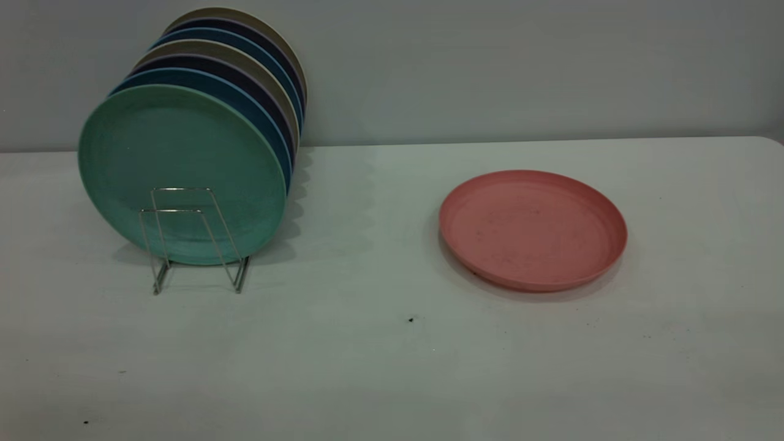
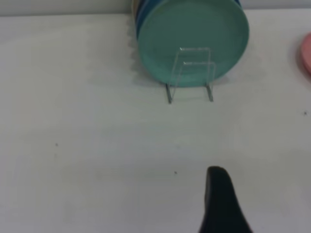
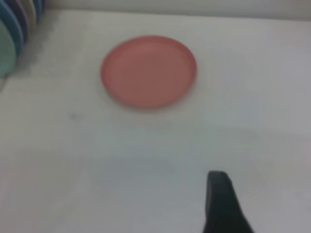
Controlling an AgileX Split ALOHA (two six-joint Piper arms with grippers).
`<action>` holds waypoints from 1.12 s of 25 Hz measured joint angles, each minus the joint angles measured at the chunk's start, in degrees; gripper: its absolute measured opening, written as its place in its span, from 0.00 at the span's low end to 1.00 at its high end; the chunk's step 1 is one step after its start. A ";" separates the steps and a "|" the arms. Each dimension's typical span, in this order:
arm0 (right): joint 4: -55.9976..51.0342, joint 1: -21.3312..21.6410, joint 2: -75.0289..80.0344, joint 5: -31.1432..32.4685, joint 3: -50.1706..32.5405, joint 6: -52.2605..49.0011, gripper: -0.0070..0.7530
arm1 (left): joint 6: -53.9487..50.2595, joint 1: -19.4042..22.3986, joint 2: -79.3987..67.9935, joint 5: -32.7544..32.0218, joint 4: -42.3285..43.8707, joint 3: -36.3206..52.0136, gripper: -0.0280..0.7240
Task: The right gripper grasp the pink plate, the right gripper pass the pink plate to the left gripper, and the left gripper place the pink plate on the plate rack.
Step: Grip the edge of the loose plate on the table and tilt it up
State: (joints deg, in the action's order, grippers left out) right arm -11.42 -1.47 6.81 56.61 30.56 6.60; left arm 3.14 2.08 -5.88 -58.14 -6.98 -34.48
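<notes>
At the left of the white tabletop [image 1: 367,367]: a thin shiny silver wire plate rack [image 1: 193,239] of upright trapezoid loops, its two front loops standing bare toward the camera. Leaning upright behind those loops, a round mint-green plastic plate [image 1: 184,153], then a row of dark blue, navy and beige plates [image 1: 245,61] running back toward the grey wall [image 1: 490,61]. Past the rack, a broad stretch of bare table with only small dark specks. To the right of centre, well apart from the rack: the round salmon-pink matte plastic plate [image 1: 533,229], lying flat, raised rim up, clear of the table's back edge and rounded right corner, nothing touching it.

Neither arm visible from the exterior. Left wrist view: one tapering black finger of the left gripper [image 2: 221,204], above the table, well short of the rack. Right wrist view: a single dark finger of the right gripper [image 3: 221,204], well short of the pink plate. Finger spread of both: cannot tell.
</notes>
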 joint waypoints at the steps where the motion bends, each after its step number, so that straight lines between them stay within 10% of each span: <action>1: -0.80 0.00 3.14 -1.48 0.73 0.41 0.63 | 0.63 0.00 -2.60 1.04 0.07 -0.83 0.70; 18: -12.57 0.00 52.79 -20.20 11.65 11.38 0.66 | 29.82 0.00 -56.51 21.48 -22.45 -16.30 0.80; 28: -28.82 0.00 78.34 -25.42 17.06 28.32 0.66 | 40.84 -2.02 -80.06 19.96 -36.63 -26.86 0.80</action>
State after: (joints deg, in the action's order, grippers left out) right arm -40.24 -1.47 85.15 31.19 47.62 34.93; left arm 43.98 0.06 -85.94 -38.17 -43.61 -61.34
